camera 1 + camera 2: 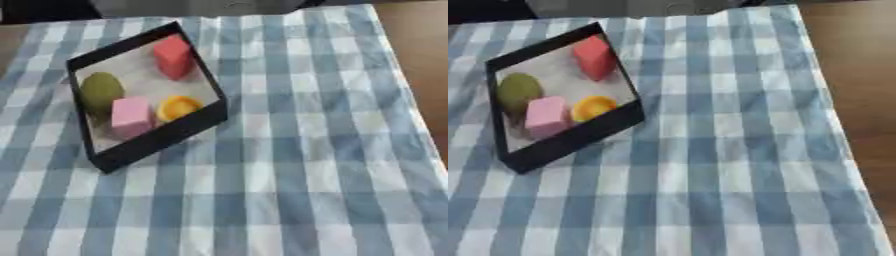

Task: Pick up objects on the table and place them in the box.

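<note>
Box (166, 137) holds red block (173, 56), green ball (101, 92), pink cube (131, 116), yellow cup (178, 107). Neither hand visible, finger state unknown.

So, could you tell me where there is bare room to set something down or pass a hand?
The cloth is free right of the box and all along the near edge. Inside the box it is crowded: red block, green ball, pink block and yellow piece leave only a pale patch in the middle. Neither hand shows.
</note>
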Available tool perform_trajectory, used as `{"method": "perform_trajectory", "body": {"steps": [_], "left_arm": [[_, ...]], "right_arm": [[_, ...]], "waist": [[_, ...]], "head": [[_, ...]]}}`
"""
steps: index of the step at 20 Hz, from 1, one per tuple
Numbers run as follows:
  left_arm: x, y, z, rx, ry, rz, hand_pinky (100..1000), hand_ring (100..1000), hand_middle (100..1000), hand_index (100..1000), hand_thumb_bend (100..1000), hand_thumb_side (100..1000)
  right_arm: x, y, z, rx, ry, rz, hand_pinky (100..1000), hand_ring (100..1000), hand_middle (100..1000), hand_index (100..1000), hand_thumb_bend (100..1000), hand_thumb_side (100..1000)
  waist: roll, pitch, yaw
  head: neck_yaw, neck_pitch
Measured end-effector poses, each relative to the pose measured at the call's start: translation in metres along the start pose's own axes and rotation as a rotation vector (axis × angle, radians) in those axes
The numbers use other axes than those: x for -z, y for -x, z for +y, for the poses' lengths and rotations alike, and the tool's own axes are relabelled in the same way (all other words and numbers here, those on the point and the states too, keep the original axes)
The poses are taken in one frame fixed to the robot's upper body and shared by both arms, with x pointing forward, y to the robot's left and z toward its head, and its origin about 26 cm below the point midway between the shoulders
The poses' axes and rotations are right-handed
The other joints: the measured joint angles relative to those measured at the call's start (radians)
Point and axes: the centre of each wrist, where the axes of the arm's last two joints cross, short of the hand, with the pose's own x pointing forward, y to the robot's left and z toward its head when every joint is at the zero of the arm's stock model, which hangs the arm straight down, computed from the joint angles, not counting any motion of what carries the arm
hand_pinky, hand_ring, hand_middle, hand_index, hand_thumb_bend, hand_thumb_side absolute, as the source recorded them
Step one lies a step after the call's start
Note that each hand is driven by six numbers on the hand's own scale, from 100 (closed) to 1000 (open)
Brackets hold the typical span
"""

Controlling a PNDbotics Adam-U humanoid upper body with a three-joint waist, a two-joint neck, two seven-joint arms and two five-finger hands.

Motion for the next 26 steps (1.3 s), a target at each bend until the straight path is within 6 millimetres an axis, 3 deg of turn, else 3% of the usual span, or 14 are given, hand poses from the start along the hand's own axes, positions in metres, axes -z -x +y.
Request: {"method": "perform_trajectory", "body": {"steps": [9,14,20,24,26], "left_arm": [[0.04,0.004,-0.045,-0.07,0.124,0.007,753,692,571,626,100,100],[0.053,0.008,-0.066,-0.044,0.215,0.013,784,734,610,671,100,100],[0.06,0.014,-0.083,-0.013,0.306,0.023,805,768,658,715,166,105],[0.063,0.016,-0.089,0.013,0.336,0.043,834,802,711,760,214,159],[0.063,0.018,-0.092,0.021,0.353,0.054,858,844,771,826,298,275]], "right_arm": [[0.004,-0.006,0.003,0.013,-0.009,-0.02,841,716,740,821,402,437],[0.005,-0.009,0.004,0.023,-0.011,-0.025,841,716,740,820,401,437],[0.006,-0.01,0.006,0.026,-0.017,-0.029,840,716,739,820,400,439],[0.006,-0.01,0.006,0.026,-0.017,-0.029,840,715,739,820,400,439],[0.006,-0.01,0.006,0.026,-0.017,-0.028,840,715,739,820,400,439]], "waist": [[0.0,0.001,-0.026],[0.0,0.001,-0.028],[0.0,0.001,-0.032],[0.0,0.001,-0.032],[0.0,0.001,-0.032]], "head": [[-0.035,0.0],[-0.035,0.0],[-0.034,0.0],[-0.034,0.0],[-0.033,0.0]]}}
